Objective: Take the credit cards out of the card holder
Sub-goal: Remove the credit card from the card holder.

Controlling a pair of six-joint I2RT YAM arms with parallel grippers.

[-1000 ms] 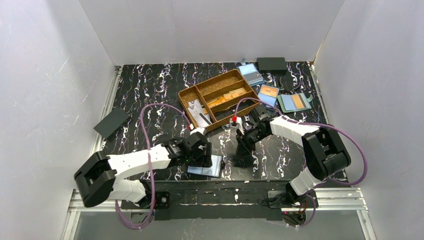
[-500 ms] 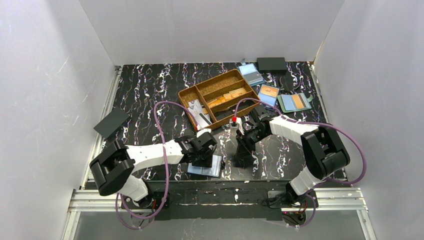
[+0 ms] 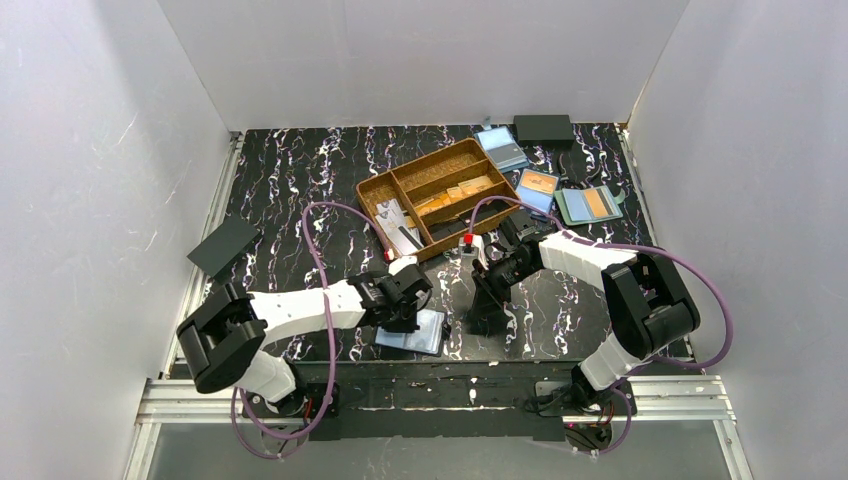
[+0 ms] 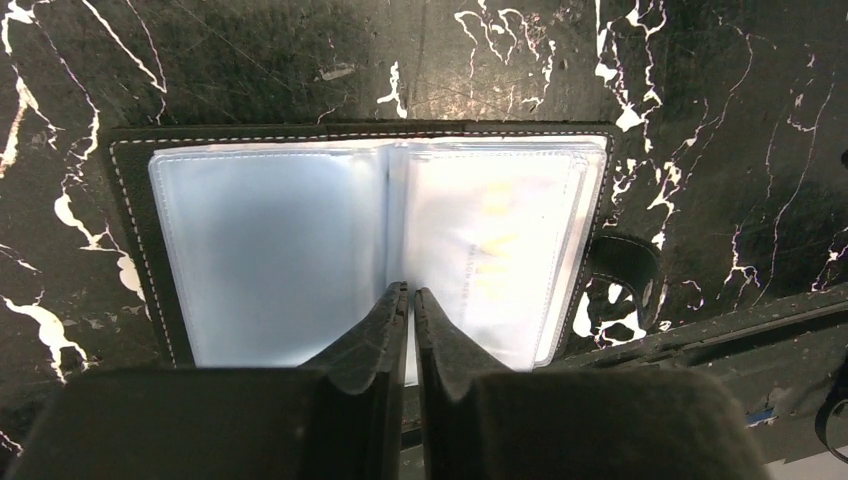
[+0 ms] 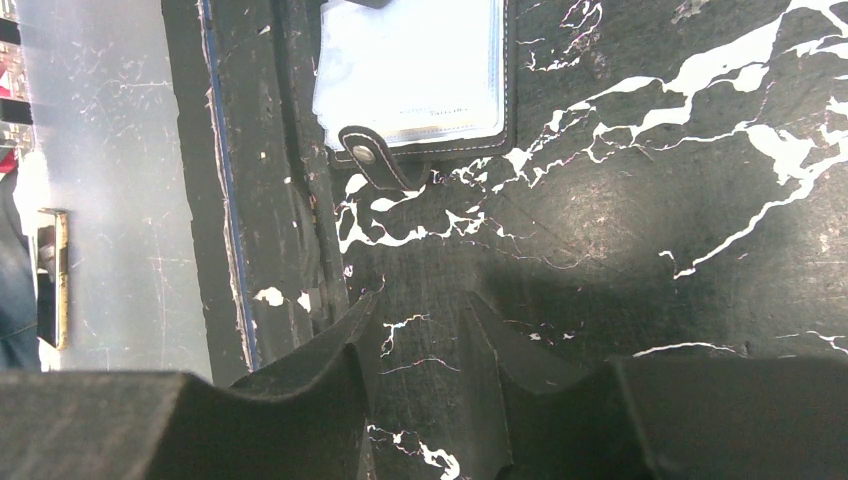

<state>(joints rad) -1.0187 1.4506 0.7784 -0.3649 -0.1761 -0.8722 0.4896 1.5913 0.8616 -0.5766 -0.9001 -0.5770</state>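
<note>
"Where's the card holder (image 4: 270, 250)?"
"Open flat near the worktop (image 4: 720, 130) edge, long axis across the left gripper (image 4: 410, 293), jaws clenched at its fold. The right gripper (image 5: 425, 300), jaws released, hovers beside."

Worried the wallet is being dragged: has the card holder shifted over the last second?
No. The card holder lies at the same spot below the near corner of the wooden tray, at the same slant to the near edge of the table.

card holder (image 3: 420, 336) at table (image 3: 300, 170) front edge, tray (image 3: 437, 166) behind it
</note>
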